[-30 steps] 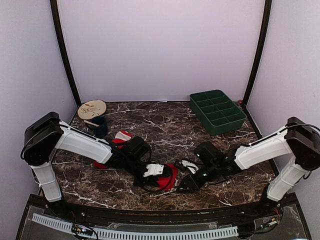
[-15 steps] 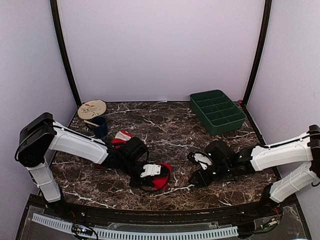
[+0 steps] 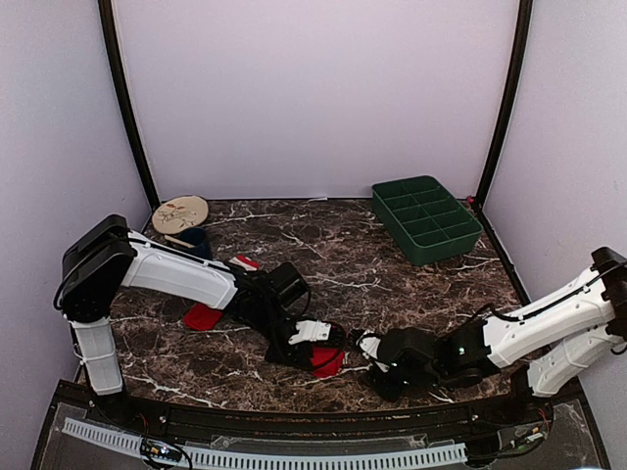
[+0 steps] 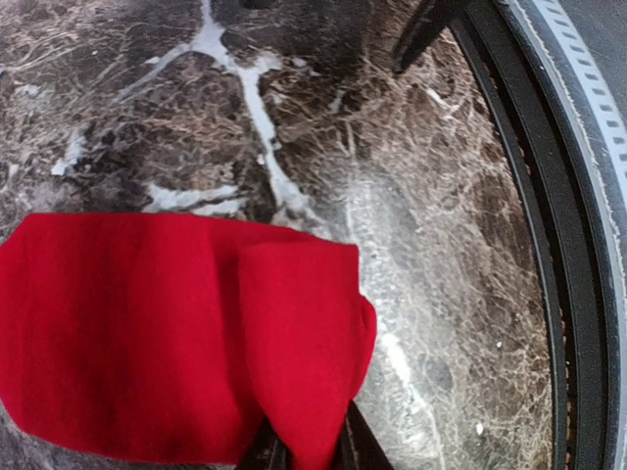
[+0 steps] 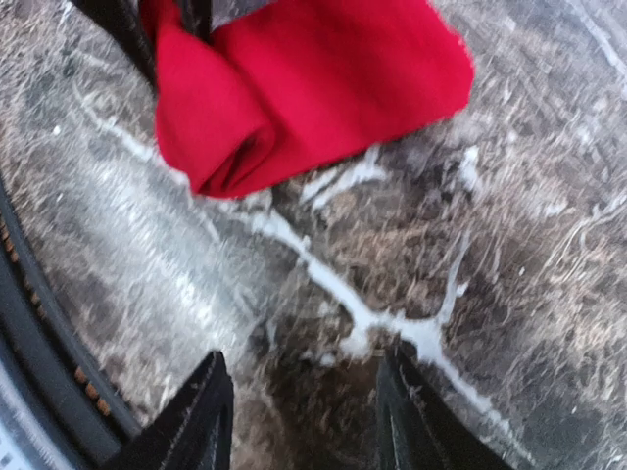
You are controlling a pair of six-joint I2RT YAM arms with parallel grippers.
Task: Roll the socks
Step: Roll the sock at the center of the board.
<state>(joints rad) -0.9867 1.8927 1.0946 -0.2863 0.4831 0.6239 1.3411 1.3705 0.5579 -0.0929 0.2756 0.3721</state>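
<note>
A plain red sock lies partly folded on the marble table near the front edge. My left gripper is shut on a raised fold of it, its dark fingers on either side of the fabric. From above, this sock shows just past the left gripper. The second sock lies under the left arm, its white-and-pink cuff sticking out behind. My right gripper stands open right of the held sock; its fingers hold nothing.
A green compartment tray stands at the back right. A round wooden disc and a dark blue cup sit at the back left. The black front rail runs close to the held sock.
The right gripper has turned almost in place, still open. The left gripper has barely moved with the red sock.
</note>
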